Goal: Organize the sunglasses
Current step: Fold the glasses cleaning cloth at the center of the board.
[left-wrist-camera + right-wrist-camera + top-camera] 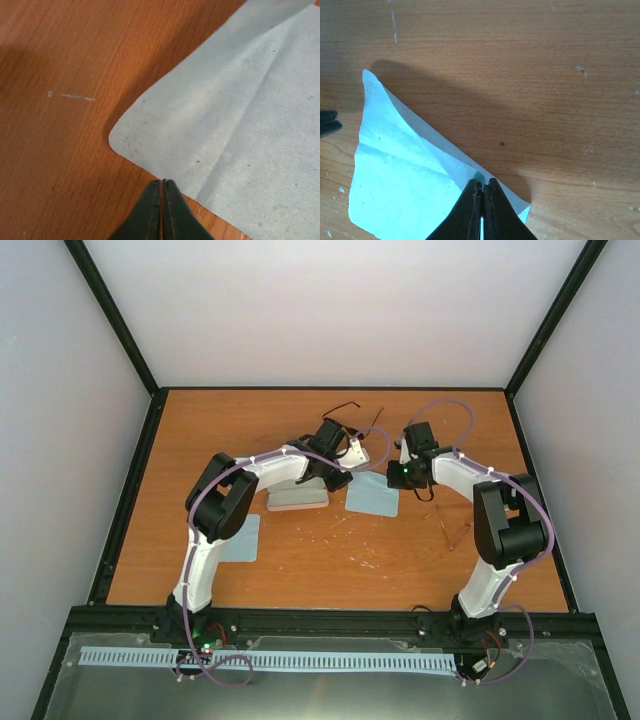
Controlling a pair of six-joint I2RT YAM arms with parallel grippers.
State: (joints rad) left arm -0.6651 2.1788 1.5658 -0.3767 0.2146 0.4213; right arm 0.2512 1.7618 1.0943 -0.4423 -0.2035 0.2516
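Observation:
The black-framed sunglasses (345, 407) lie at the back of the table, beyond both grippers. A faint thin reddish outline (453, 530) on the wood near the right arm looks like the pale pair. My right gripper (482, 182) is shut on the edge of a light-blue cloth (400, 175) and lifts that edge into a fold; it shows in the top view (398, 480) too. My left gripper (163, 181) is shut, with its tips at the adjoining edge of the same cloth (240, 130). I cannot tell whether it pinches the cloth. It also shows in the top view (345, 478).
A blue-grey oblong case (297, 497) lies just left of the cloth (372, 500), under the left forearm. A second light-blue cloth (240, 537) lies by the left arm's elbow. Black frame rails (330, 618) edge the table.

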